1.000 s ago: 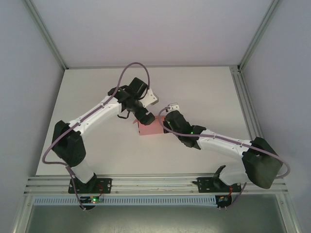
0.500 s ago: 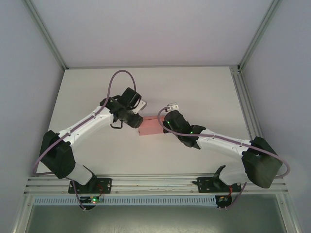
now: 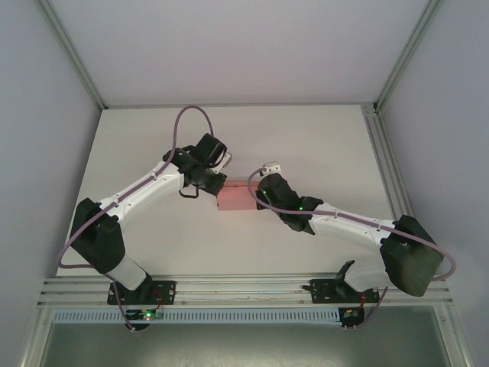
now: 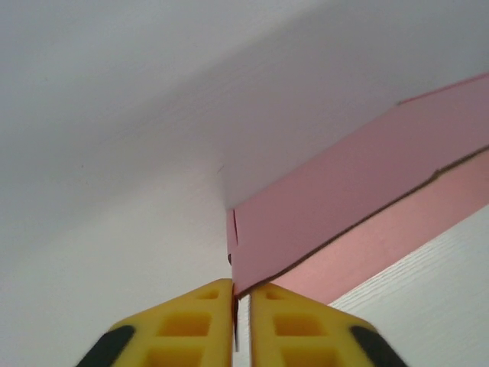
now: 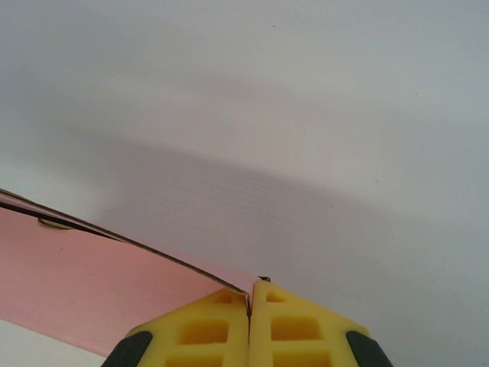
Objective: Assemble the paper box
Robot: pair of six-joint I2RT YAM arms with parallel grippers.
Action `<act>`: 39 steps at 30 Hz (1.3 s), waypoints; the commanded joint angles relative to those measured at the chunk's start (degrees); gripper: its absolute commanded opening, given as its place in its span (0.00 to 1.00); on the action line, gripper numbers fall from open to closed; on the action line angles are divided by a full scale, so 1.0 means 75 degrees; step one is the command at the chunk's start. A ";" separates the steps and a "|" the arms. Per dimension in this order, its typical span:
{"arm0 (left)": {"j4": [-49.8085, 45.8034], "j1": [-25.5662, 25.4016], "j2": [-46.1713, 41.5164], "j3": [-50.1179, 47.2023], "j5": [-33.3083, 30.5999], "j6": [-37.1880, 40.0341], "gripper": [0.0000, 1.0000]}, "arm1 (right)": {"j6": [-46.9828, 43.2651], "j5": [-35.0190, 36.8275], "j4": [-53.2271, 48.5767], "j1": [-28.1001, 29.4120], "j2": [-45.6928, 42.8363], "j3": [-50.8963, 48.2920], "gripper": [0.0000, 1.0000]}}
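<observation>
From above, the pink box [image 3: 235,197] lies at the centre of the white desk [image 3: 321,145], between the two arms. The left hand [image 3: 217,184] meets its left edge and the right hand [image 3: 258,193] meets its right edge.

In the left wrist view, yellow fingers [image 4: 191,325] sit at the bottom centre, pressed together on a lower corner of the box [image 4: 344,199]. The box runs as a pink band up to the right edge of the frame, with a dark line along it.

In the right wrist view, yellow fingers [image 5: 306,329] at the bottom centre are closed on the thin edge of the box [image 5: 99,298], which fills the lower left.

Expect this card to be very light, thin and easily creased, so it will likely flex rather than resist. Take hold at an edge or corner close to a fold. Pull gently, since the card could tear or slide out of the pinch.
</observation>
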 commanded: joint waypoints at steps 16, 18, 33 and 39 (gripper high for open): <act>0.0301 0.0434 0.0401 0.0508 0.1513 -0.4056 0.00 | -0.0026 -0.0310 -0.0778 0.0184 0.0370 -0.0031 0.00; 0.0102 0.0429 0.0473 0.0561 0.1286 -0.4078 0.00 | -0.0018 -0.0322 -0.0742 0.0183 0.0374 -0.0061 0.00; 0.0857 0.0231 0.0087 -0.1071 0.0028 -0.2581 0.00 | -0.0202 -0.0178 -0.0310 0.0206 0.0189 -0.0403 0.00; 0.1192 -0.0187 -0.0526 -0.1942 -0.0647 -0.2301 0.00 | -0.0838 0.0133 0.0902 0.0397 0.0118 -0.1099 0.00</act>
